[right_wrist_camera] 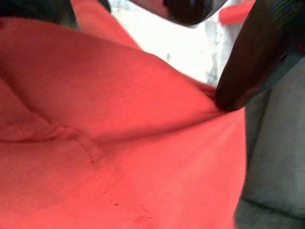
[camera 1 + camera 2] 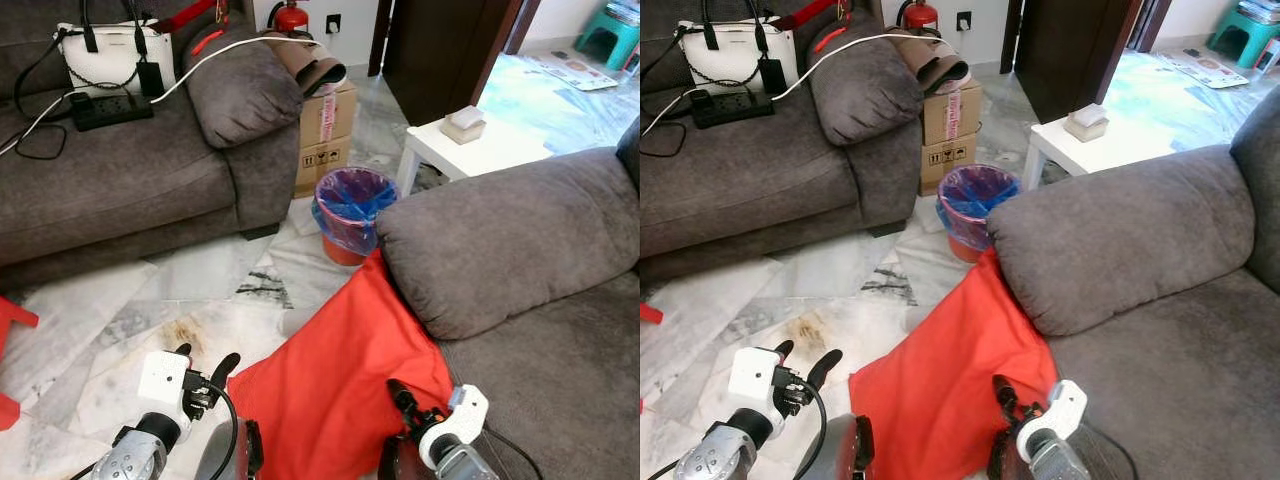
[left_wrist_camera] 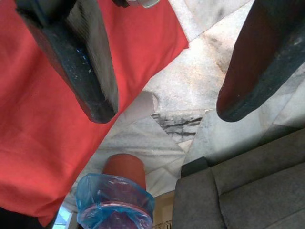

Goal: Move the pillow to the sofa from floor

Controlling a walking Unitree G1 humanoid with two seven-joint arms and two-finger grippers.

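The red pillow (image 2: 340,380) is held up off the marble floor (image 2: 190,300), its upper corner wedged against the armrest of the near grey sofa (image 2: 520,250) at 3 o'clock; its lower edge is cut off by the frame at 6 o'clock. The left gripper (image 2: 205,372) hovers over bare floor at 7 o'clock, just beside the pillow's left edge, fingers spread wide with nothing between them. The right gripper (image 2: 402,398) sits at 5 o'clock at the pillow's right edge beside the sofa; in the right wrist view one finger (image 1: 257,62) presses into the red fabric, the other is hidden, so its opening cannot be determined. A blue-lined bin (image 2: 352,212) stands at 12 o'clock from the pillow, its base partly hidden by the pillow corner. Behind it, a cardboard box (image 2: 325,135) carries handling symbols and red printed tape, not legible. The far sofa (image 2: 120,180) at 10 o'clock holds a white handbag (image 2: 110,55) and a black power strip (image 2: 110,108). A white side table (image 2: 470,150) stands at 1 o'clock.
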